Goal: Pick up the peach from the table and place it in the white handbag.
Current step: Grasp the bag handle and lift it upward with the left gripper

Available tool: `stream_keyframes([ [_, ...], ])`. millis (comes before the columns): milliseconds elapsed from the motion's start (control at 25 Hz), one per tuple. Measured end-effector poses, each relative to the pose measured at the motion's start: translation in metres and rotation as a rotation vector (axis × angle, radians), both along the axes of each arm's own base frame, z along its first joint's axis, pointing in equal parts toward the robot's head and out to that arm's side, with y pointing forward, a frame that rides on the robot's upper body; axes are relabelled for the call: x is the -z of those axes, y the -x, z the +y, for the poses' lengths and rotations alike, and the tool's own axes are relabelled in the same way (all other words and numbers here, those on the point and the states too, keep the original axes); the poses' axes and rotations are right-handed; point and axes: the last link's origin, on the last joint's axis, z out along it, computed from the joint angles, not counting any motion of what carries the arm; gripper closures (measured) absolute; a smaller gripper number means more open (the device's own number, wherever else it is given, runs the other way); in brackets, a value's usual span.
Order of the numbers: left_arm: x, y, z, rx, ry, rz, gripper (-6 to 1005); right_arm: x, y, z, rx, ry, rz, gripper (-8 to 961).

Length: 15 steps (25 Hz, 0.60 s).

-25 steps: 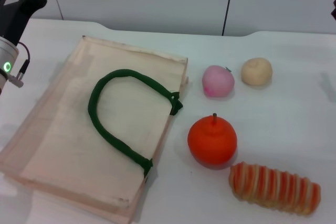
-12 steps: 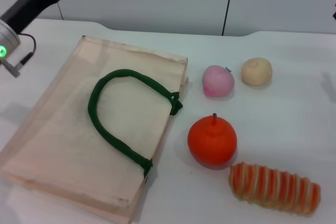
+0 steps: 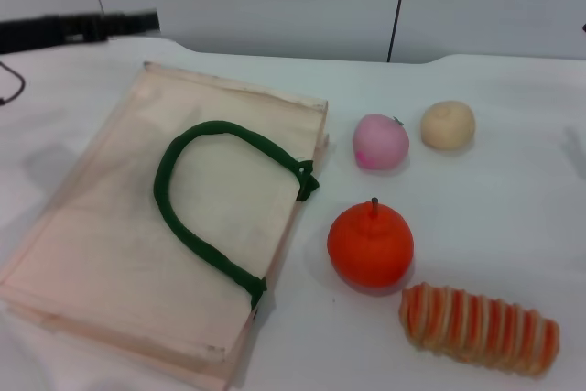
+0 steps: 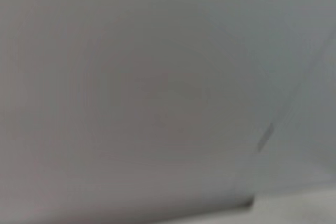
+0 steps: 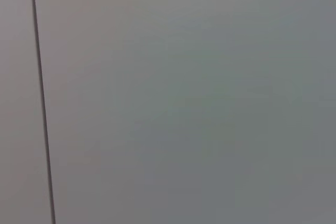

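Showing only in head view, peach point(image 3: 380, 141) beside white handbag point(image 3: 174, 217), left tool point(image 3: 82, 27) grip unreadable, wrist views blank wall

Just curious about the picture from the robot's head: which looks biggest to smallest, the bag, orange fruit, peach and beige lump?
1. white handbag
2. orange fruit
3. peach and beige lump: too alike to rank.

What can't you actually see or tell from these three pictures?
- Left gripper: head view, motion-blurred dark bar at the table's far left; open or shut, cannot tell.
- Right gripper: in no view.
- Both wrist views: only blank grey wall.
- White handbag: lies flat; its inside is hidden, and its near corner is cut off by the frame.
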Motion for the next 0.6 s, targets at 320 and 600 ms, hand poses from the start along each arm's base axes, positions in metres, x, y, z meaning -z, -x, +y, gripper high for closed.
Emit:
stream_keyframes([
  [320, 0.013, 0.0, -0.004, -0.002, 0.168, 0.157, 351, 0.0, 0.0, 0.0, 0.0, 0.0, 0.0, 73],
  [600, 0.023, -0.002, -0.005, 0.027, 0.225, 0.214, 366, 0.0, 0.0, 0.0, 0.0, 0.0, 0.0, 75],
])
